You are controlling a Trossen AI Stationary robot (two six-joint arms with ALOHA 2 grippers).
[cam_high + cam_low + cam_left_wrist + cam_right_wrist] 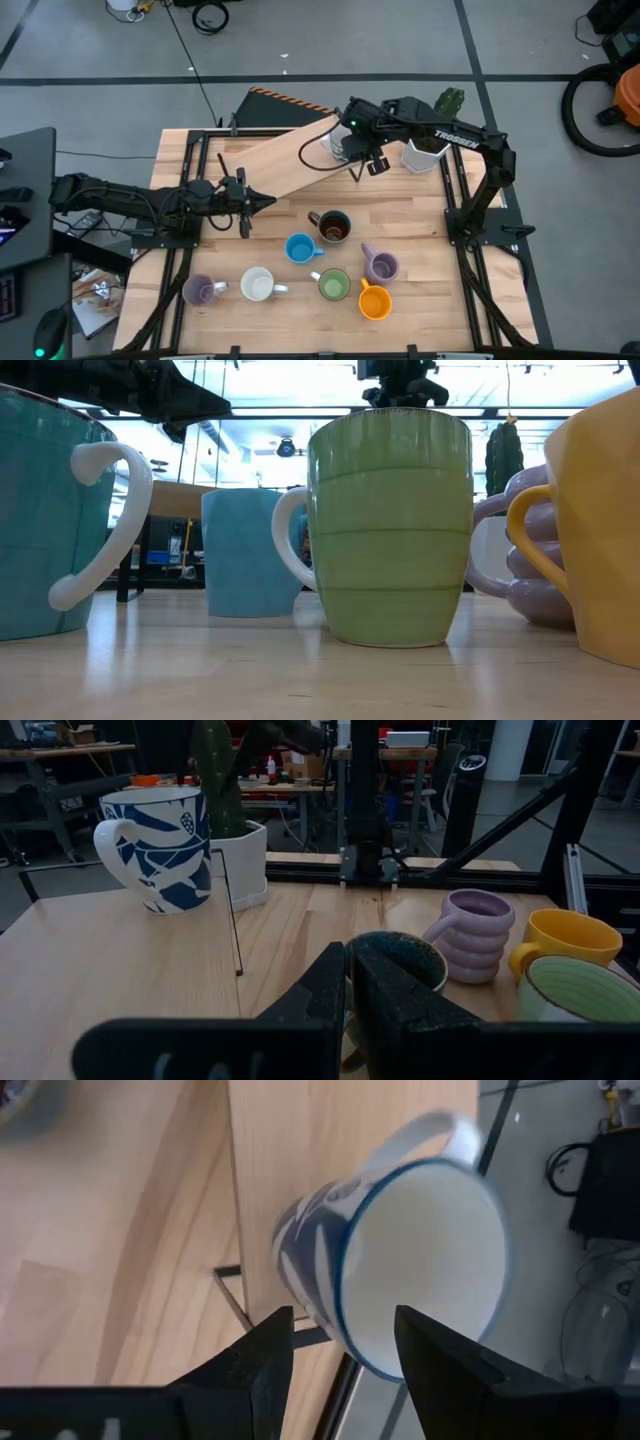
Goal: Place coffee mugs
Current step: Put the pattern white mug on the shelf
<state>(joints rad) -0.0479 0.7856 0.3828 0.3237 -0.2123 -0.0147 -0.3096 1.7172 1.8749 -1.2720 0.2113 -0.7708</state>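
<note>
My right pincer hangs with its two dark fingers spread. Just past their tips stands a glazed white mug with a blue leaf pattern, a blue rim and a looped handle. It is near my fingers, but I cannot tell if they touch it. The mug rests on a pale wooden board. Beside it, under my right arm, is a white hexagonal pot holding a green cactus.

My left pincer is pressed together and holds nothing, above the butcher-block table.

Just ahead of its tips is one dark brown mug with a speckled inside. One smooth blue mug stands close beside the brown one. Beyond them I count:
- one green mug with faint ridges round its wall
- one ribbed purple mug, bulging in rings
- one orange-yellow mug

Off to the side of my left arm stand one teal mug and a second purple mug.

That makes eight handled mugs in all: seven on the table and one on the board.
</note>
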